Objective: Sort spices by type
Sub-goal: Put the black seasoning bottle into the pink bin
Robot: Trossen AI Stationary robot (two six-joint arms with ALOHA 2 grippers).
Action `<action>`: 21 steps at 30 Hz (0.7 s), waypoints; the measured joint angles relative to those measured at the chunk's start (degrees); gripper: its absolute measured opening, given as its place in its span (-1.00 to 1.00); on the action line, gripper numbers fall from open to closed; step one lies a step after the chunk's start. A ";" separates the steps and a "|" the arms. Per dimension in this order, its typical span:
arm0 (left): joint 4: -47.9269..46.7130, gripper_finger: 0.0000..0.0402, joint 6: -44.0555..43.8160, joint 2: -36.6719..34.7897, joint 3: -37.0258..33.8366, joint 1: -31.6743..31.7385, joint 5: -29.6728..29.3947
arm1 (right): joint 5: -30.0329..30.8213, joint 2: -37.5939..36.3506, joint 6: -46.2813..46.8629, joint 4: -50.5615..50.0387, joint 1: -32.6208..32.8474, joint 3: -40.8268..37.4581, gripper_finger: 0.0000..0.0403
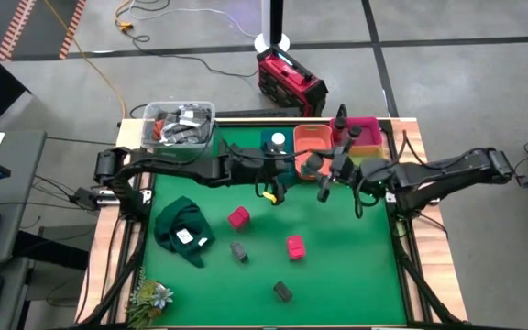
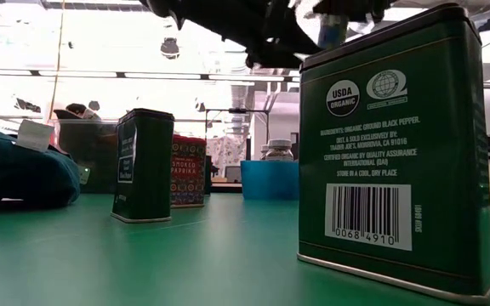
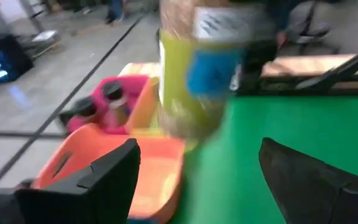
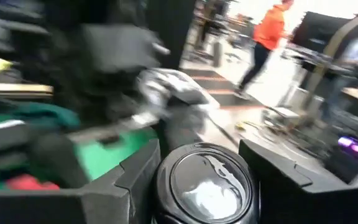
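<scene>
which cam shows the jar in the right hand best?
Right wrist view: the dark jar fills the gap between the right hand's fingers, lid facing the camera. The high view shows it only as a small dark shape at that hand. The left wrist view shows it close but blurred, and the low view only a bit of it.

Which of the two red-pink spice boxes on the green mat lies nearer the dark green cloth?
The upper-left red-pink box, right beside the cloth; the other box sits farther right.
</scene>
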 joint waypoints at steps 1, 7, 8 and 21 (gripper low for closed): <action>-0.99 0.57 0.40 -0.87 0.00 0.00 -1.67 | 1.45 -0.83 0.31 -1.76 -0.75 0.00 0.13; -8.16 0.55 1.68 -4.63 0.04 0.04 -6.35 | 3.96 -4.27 5.23 -13.80 -9.92 0.00 0.15; -9.46 0.54 1.51 -4.94 0.03 0.02 -6.36 | 3.99 -4.52 6.41 -15.71 -12.19 0.00 0.15; 14.10 0.37 1.69 -7.83 -20.36 0.23 -7.10 | -0.50 -5.04 12.37 -19.52 -33.09 -5.05 0.15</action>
